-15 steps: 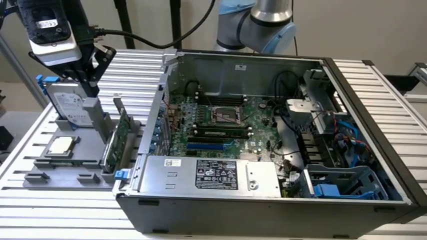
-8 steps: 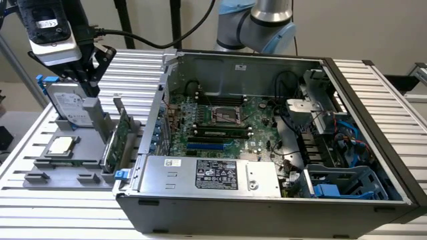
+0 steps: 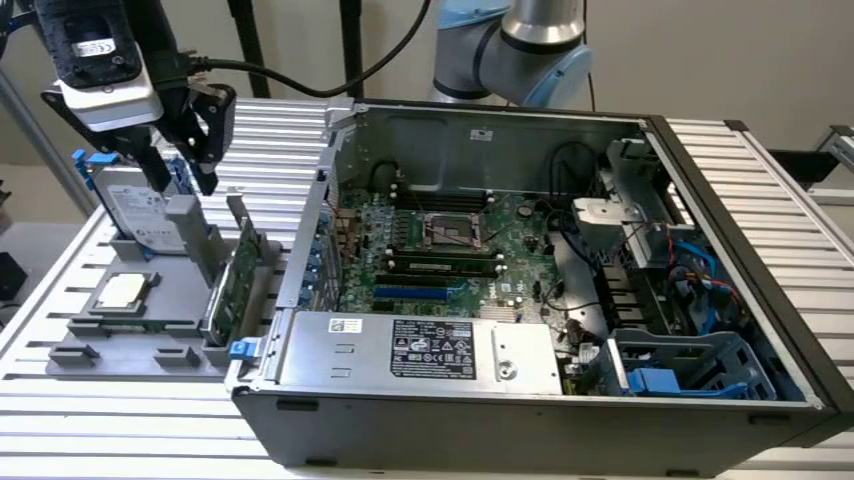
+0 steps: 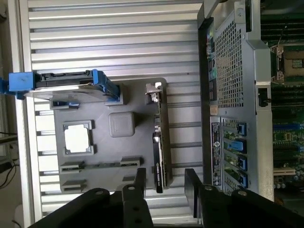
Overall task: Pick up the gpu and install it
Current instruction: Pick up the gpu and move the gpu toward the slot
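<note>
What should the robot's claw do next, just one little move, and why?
Probably lower the claw straight down toward the gpu. The claw is open and empty, hanging above the grey holder where the gpu stands on its edge, and in the wrist view the gpu sits in line with the gap between the fingers. It is not touching the gpu yet.

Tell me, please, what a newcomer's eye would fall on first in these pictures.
The open computer case dominates the middle and the exterior view's right, its green motherboard bare. At the exterior view's upper left the open pincer hangs over a grey holder, where the gpu stands on edge beside the case.
</note>
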Robot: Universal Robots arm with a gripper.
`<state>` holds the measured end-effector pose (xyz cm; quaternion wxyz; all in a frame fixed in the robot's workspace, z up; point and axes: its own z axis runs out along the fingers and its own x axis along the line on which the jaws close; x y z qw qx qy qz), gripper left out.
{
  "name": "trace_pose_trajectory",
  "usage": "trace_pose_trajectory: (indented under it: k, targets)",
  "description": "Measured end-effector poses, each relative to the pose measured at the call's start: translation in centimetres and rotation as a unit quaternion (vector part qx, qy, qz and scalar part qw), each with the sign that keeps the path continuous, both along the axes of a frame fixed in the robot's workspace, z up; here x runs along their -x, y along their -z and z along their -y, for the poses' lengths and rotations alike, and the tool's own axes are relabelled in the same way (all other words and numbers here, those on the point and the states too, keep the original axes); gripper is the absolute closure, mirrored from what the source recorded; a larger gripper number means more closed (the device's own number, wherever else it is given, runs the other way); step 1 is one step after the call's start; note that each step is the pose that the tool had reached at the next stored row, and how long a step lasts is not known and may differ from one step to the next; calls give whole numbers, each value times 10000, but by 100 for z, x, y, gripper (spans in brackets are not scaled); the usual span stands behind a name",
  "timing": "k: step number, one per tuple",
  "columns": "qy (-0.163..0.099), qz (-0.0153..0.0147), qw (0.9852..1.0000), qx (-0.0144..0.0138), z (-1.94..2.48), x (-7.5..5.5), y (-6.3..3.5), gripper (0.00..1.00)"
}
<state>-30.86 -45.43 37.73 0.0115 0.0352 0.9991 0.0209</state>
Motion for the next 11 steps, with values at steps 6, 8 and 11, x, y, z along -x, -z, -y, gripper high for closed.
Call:
trace_pose_trajectory:
  k: [6, 8, 11]
  targets:
    - [0, 8, 10000, 0, 0, 14, 98, 0]
    - [-1, 8, 10000, 0, 0, 19, 135, 0]
    - [-3, 8, 10000, 0, 0, 27, 189, 0]
